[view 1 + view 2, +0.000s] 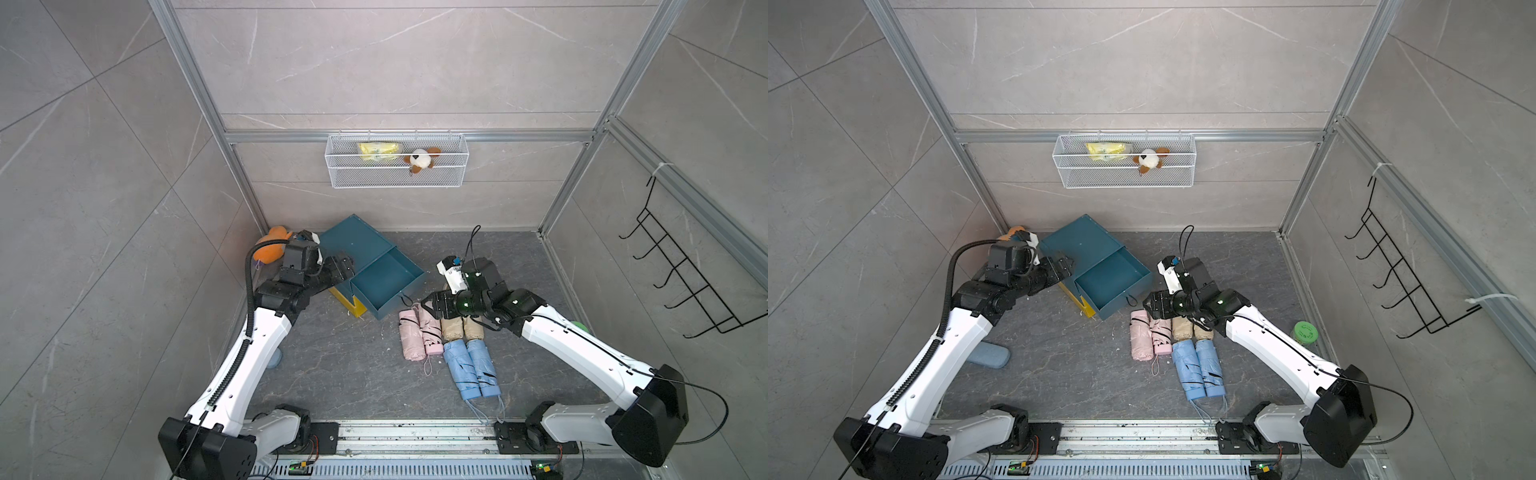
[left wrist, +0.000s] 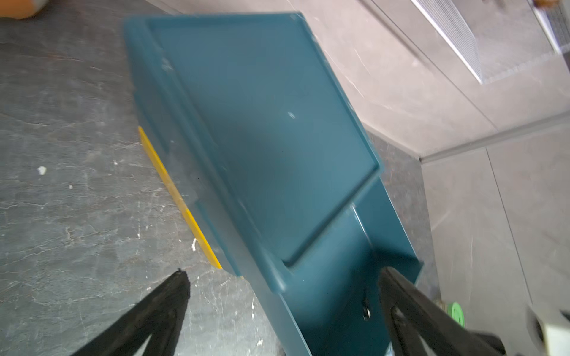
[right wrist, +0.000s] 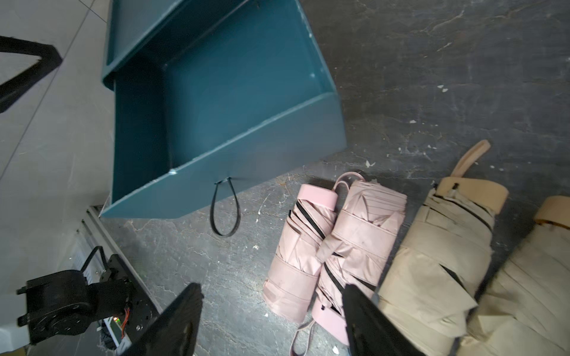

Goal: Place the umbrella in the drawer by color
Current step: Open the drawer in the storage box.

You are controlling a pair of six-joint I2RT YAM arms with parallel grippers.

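Your layout: drawer [image 1: 384, 280] pulled out toward you from cabinet [image 1: 353, 237]; umbrella cluster [image 1: 430, 332] on floor [image 1: 332, 365], just right of drawer front; basket [image 1: 397, 183] on wall [image 1: 395, 83] behind.

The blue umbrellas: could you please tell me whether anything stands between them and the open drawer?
Yes: the pink umbrellas and beige umbrellas lie between the blue umbrellas and the open drawer, with the open right gripper above the pink pair. The drawer is empty, so a lift over them would probably clear.
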